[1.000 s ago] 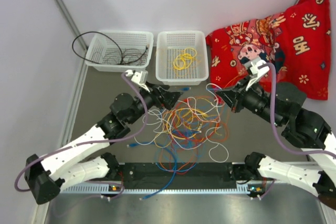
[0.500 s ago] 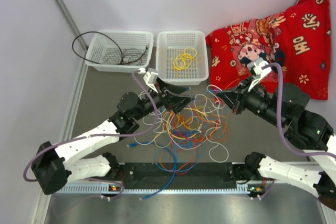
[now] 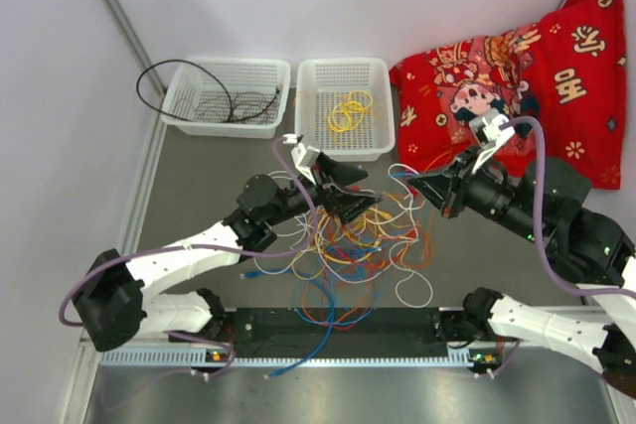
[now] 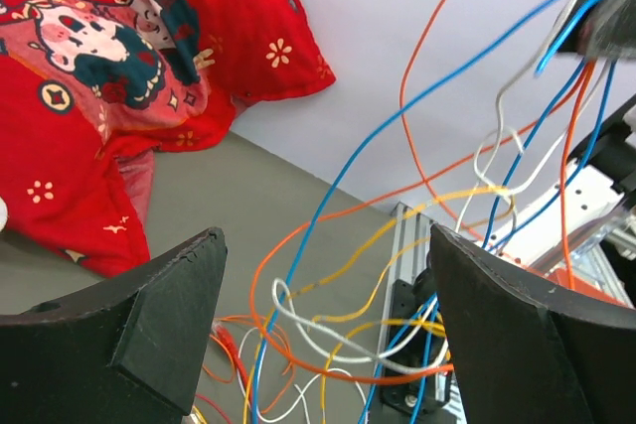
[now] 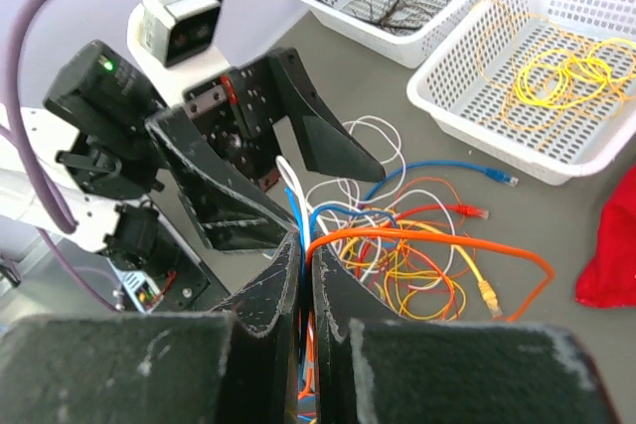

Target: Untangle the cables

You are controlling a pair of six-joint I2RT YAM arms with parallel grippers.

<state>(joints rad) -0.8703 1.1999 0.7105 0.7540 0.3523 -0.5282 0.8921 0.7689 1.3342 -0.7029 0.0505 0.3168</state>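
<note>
Since the earlier frame the left arm (image 3: pixel 199 257) has swung from the left side toward the middle of the top view, carrying the left pincer (image 3: pixel 366 193) over the upper edge of the cables (image 3: pixel 348 245). Its jaws stand wide apart. Its wrist view shows strands crossing the gap, but none is clamped. The spread looks meant for taking one strand out of the lifted bunch.

The right pincer (image 3: pixel 412 180), at centre right, has its jaws pressed together on a few strands, orange, blue and white, which rise from the heap. Holding them up probably loosens the knot so that single loops can be picked out.

Most of the tangle lies on the grey worktop (image 3: pixel 199 181) at centre frame, just below two white baskets. The upper-left basket (image 3: pixel 224 127) holds black cable (image 3: pixel 231 104), with one loop spilling over its left rim. The middle basket (image 3: pixel 343 151) holds coiled yellow cable (image 3: pixel 348 111). The colours seem to be sorted one to a basket.
</note>
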